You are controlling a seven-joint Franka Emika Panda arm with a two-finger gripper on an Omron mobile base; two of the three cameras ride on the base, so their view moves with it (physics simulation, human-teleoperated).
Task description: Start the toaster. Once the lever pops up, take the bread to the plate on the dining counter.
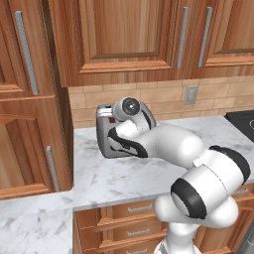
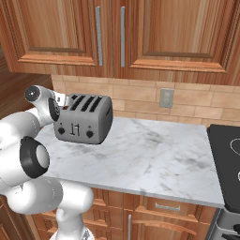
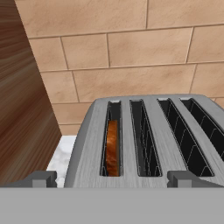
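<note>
The grey four-slot toaster [image 2: 84, 119] stands at the left end of the marble worktop, against the tiled wall; the arm partly covers the toaster [image 1: 105, 133] in the left base view. The brown bread [image 3: 112, 146] sits low in the leftmost slot of the toaster [image 3: 146, 135]. My gripper [image 3: 113, 179] hovers just above the toaster's front edge, looking down into the slots. It is open wide, one fingertip on each side of the two left slots, with nothing between them. The plate and the dining counter are out of view.
A tall wooden cabinet [image 1: 30, 139] stands close to the toaster's left side. Upper cabinets [image 2: 122, 33] hang overhead. A wall outlet [image 2: 166, 98] sits on the backsplash. The marble worktop [image 2: 150, 150] stretches right to a black cooktop [image 2: 227, 150].
</note>
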